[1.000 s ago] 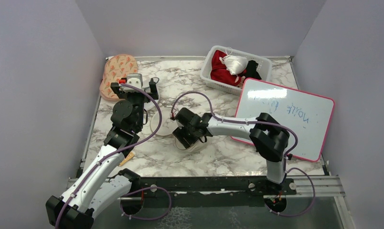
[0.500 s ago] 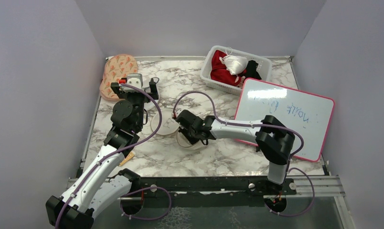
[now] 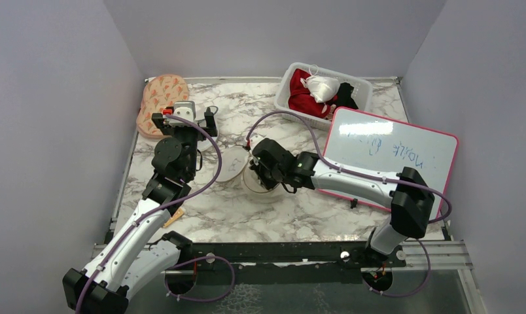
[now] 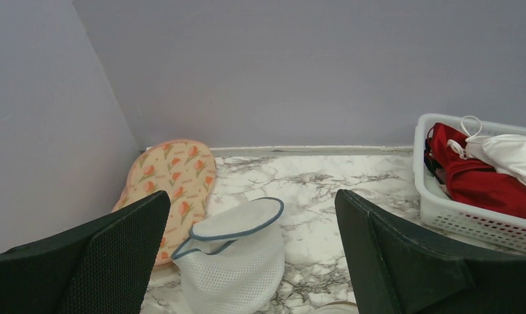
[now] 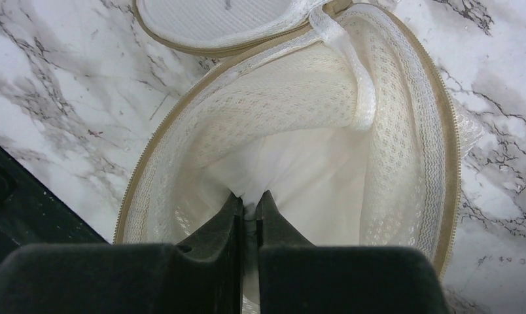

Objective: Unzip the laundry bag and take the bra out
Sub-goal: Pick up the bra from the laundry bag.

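Laundry bag (image 5: 404,131) unzipped; R arm (image 3: 352,183) stretched in, jaws pinching bra (image 5: 299,170).

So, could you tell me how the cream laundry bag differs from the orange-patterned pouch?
The laundry bag is round and cream; the orange-patterned pouch is oval. The bag lies unzipped, the right gripper pinching the bra inside; the untouched pouch shows no opening. Both sit on the marble table.

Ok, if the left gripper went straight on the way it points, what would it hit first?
Can't say for sure; the mesh pouch is low in front of the left gripper, but height is unclear, so it might hit that or pass over toward the wall.
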`<state>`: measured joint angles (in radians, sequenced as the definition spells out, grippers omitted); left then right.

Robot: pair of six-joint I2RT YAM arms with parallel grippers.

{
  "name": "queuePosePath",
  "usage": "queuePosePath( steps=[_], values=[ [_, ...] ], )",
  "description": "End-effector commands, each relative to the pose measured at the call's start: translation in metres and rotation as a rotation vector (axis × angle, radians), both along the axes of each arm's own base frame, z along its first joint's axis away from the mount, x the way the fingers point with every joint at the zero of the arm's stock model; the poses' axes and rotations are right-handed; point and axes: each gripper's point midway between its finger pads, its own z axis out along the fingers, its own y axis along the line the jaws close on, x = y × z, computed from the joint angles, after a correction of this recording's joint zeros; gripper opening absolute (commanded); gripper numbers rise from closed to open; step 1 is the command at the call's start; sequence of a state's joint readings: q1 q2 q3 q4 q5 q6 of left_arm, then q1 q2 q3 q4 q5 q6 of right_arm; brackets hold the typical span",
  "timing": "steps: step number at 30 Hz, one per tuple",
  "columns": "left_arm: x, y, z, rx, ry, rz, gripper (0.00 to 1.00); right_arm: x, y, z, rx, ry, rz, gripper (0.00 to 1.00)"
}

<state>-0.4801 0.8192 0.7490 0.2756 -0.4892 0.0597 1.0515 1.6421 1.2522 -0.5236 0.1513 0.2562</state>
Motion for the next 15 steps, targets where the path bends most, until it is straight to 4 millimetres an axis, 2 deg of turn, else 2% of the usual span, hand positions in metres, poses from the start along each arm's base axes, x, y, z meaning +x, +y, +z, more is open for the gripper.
queuePosePath(
  steps=[1, 5, 7, 11, 13, 15],
  values=[
    [-0.001, -0.006, 0.003, -0.015, -0.013, -0.029, 0.92, 0.001, -0.005, 0.015, 0.033, -0.009, -0.028, 0.01],
    [0.0, -0.009, -0.001, -0.025, -0.001, -0.039, 0.92, 0.01, -0.014, 0.009, -0.013, -0.045, -0.079, 0.01],
    [0.001, -0.019, -0.006, -0.032, 0.025, -0.076, 0.93, 0.013, -0.016, 0.004, -0.032, -0.054, -0.089, 0.01],
    [-0.011, -0.035, -0.046, -0.15, 0.213, -0.152, 0.99, 0.012, -0.017, -0.007, -0.032, -0.05, -0.09, 0.01],
    [-0.029, -0.042, -0.071, -0.22, 0.307, -0.208, 0.99, 0.01, -0.016, -0.01, -0.008, -0.05, -0.092, 0.01],
    [-0.048, -0.051, -0.087, -0.295, 0.353, -0.285, 0.96, 0.01, -0.017, -0.013, 0.012, -0.052, -0.098, 0.01]
  ],
)
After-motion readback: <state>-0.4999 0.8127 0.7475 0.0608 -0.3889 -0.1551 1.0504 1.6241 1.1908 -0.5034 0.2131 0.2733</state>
